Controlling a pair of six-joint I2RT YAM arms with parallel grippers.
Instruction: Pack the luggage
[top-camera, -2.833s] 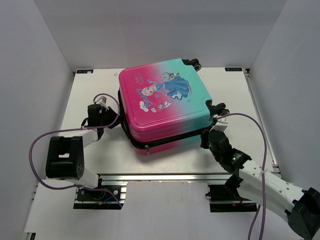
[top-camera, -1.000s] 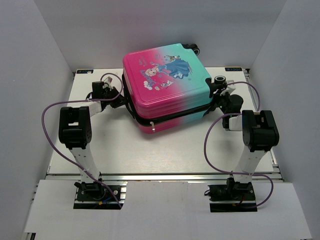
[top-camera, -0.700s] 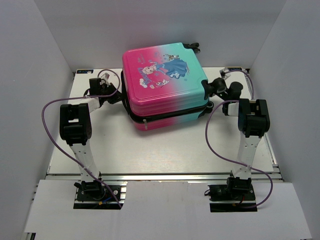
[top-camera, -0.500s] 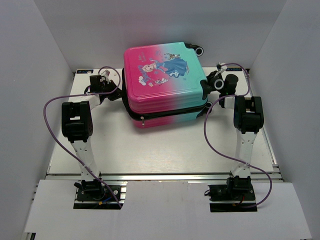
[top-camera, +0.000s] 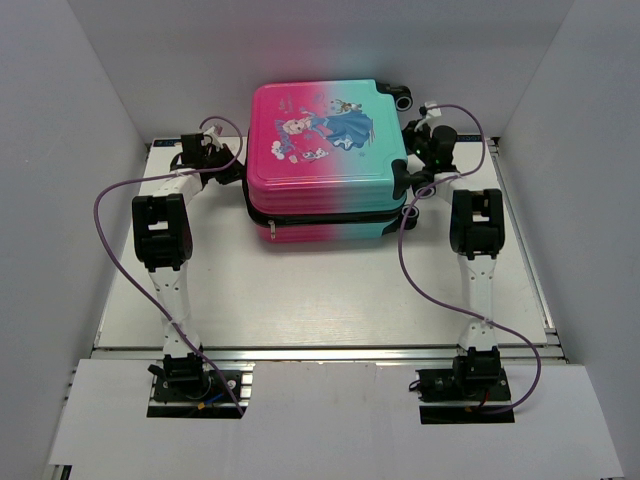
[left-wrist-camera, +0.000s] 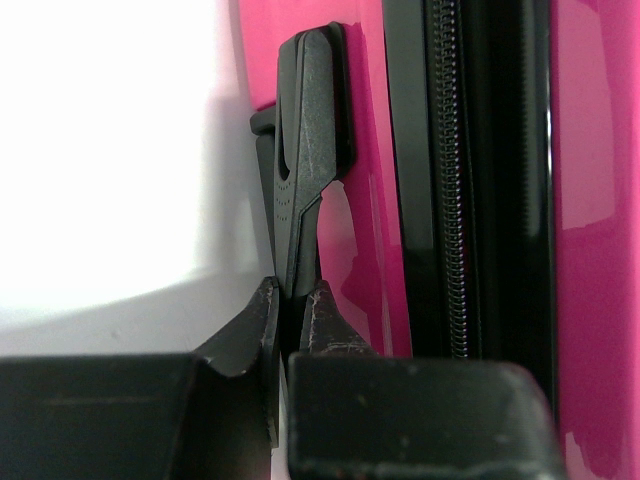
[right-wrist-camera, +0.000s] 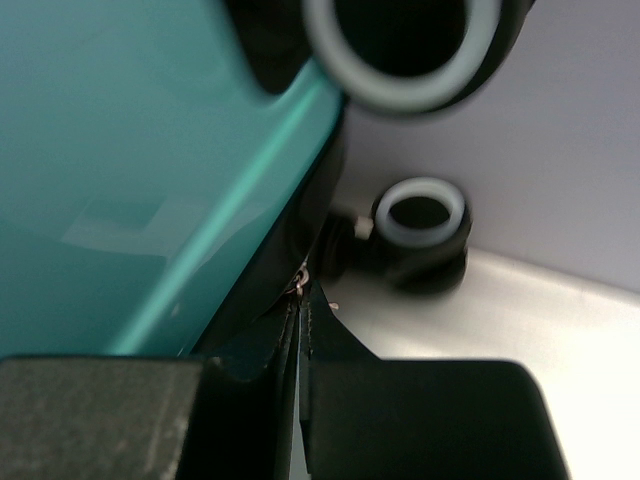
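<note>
While the luggage (top-camera: 325, 140) lies shut and print side up at the far middle of the counter (top-camera: 300, 290), it sits between the two arms: directly right of the left pincer (left-wrist-camera: 292, 305) and directly left of the right pincer (right-wrist-camera: 300, 315). Its pink half faces the left pincer and its teal half, with the wheels, faces the right one.

Seen from the left wrist, the left pincer is clamped on the lower end of a black tab (left-wrist-camera: 310, 120) that stands out from the pink shell just ahead of the fingertips. The closed black zip (left-wrist-camera: 452, 200) runs along the shell just to the right of that tab.

Seen from the right wrist, the right pincer has its fingers pressed almost together at the dark seam under the teal edge. A small metal piece (right-wrist-camera: 300, 277) sits right at their tips, though whether it is gripped cannot be told. One wheel (right-wrist-camera: 420, 225) rests just beyond and to the right of those tips. A second wheel (right-wrist-camera: 400, 50) looms blurred above them.
</note>
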